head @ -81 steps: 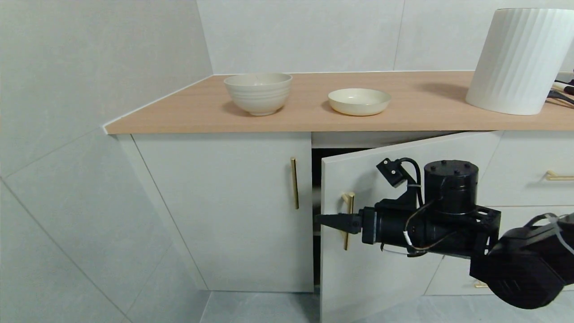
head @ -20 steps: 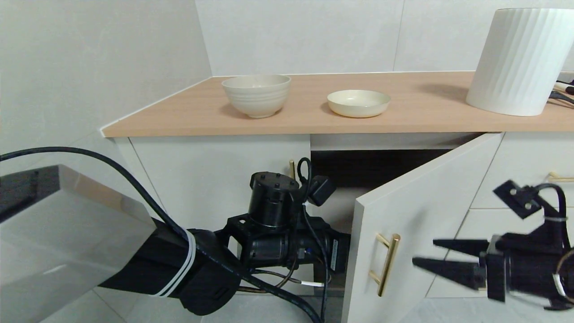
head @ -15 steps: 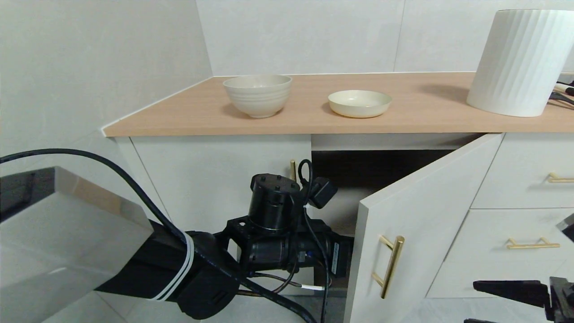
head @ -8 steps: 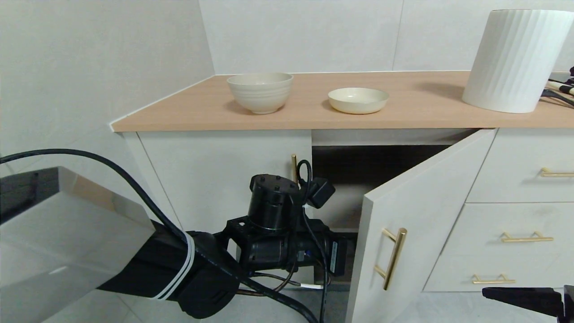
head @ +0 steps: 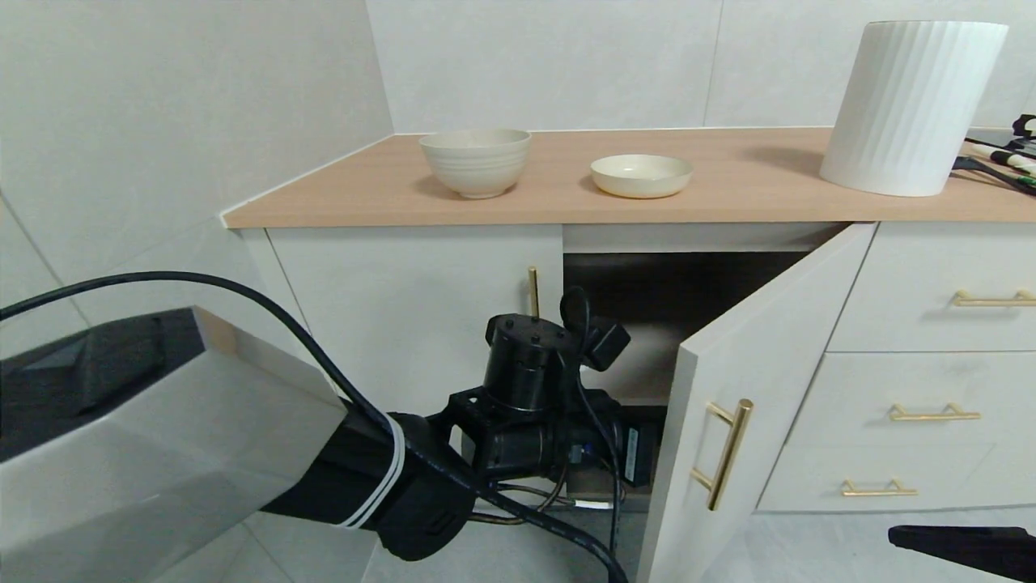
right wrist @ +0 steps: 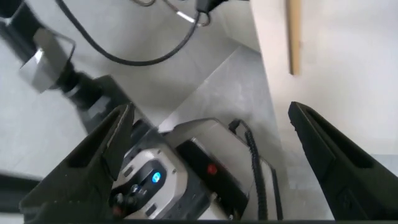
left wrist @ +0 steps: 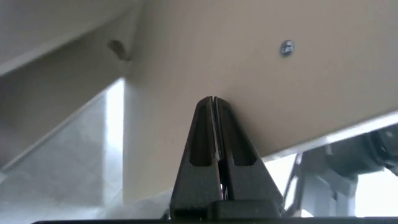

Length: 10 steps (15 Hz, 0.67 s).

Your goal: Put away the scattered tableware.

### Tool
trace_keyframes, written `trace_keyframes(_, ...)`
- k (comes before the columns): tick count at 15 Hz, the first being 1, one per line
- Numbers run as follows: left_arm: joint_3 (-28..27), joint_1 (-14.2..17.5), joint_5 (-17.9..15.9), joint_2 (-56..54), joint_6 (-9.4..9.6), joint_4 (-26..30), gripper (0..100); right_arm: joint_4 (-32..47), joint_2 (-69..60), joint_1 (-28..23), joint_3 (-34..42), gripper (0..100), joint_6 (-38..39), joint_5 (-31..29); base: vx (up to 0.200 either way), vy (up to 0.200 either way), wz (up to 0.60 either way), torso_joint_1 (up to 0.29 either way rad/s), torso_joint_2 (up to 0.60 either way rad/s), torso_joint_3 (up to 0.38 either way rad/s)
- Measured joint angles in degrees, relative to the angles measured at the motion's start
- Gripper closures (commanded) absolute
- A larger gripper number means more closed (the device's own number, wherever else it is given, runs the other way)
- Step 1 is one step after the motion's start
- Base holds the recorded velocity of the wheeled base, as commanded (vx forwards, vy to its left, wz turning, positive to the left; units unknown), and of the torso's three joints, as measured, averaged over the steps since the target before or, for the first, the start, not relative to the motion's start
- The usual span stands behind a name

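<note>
Left end effector (left wrist: 211,102) is sitting pinched almost together, tip at the inner face of the white cabinet door with the brass bar handle (head: 769,340), which is standing open. Nothing stowed yet: the ribbed beige ceramic bowl (head: 476,162) and shallow cream dish (head: 641,174) are sitting apart on the wooden worktop (head: 364,194), dish looking empty. Cabinet interior is showing dark, contents unclear. Tall white ribbed canister (head: 910,105) is hiding its contents. Right end effector (right wrist: 210,112) is hanging spread wide, empty.
</note>
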Motion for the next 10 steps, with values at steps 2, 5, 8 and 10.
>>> trace_keyframes(2,-1.2,-1.7,0.0,0.1,-0.33,0.6,100,3.0,-2.4,1.7,-1.3,0,0.0,0.0,0.0,0.0,0.0,0.0,0.0,0.0)
trace_keyframes(5,-3.9,-5.1,1.4,0.0,-1.17,1.3,100,3.9,-5.8,5.3,-2.2,0,0.0,0.1,0.0,0.0,0.0,0.0,0.0,0.0)
trace_keyframes(8,-7.1,-8.1,4.6,0.9,-1.22,1.4,100,4.0,-7.8,6.7,-2.2,0,0.0,1.8,0.0,0.0,0.0,0.0,0.0,0.0)
trace_keyframes(10,-10.6,-11.6,5.2,2.3,-1.39,1.5,100,3.9,-8.8,7.0,-2.1,0,0.0,4.5,0.0,0.0,0.0,0.0,0.0,0.0)
